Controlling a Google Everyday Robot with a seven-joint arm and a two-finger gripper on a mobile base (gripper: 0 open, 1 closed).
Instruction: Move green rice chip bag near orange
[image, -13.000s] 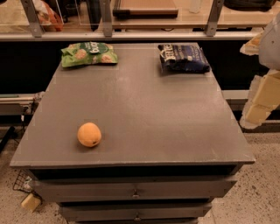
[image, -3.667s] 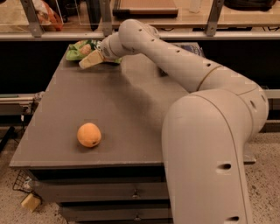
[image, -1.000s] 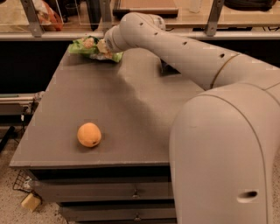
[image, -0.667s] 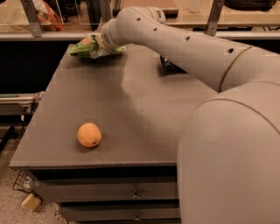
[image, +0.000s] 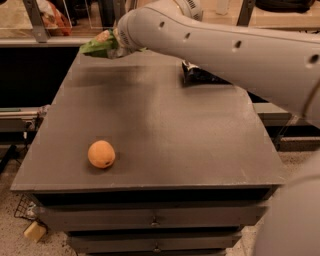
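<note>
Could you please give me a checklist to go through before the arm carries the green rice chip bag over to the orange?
1. Bag grasped: the gripper, above the table's far left corner, is shut on the green rice chip bag: ok.
2. Bag off the table: it hangs above the surface with a shadow beneath: ok.
3. Orange located: near the front left edge: ok.
4. Path from bag to orange: only bare tabletop between them: ok.
5. Dark snack bag out of the way: far right, partly behind the arm: ok.
6. Grip firm enough for the carry: cannot tell.
</note>
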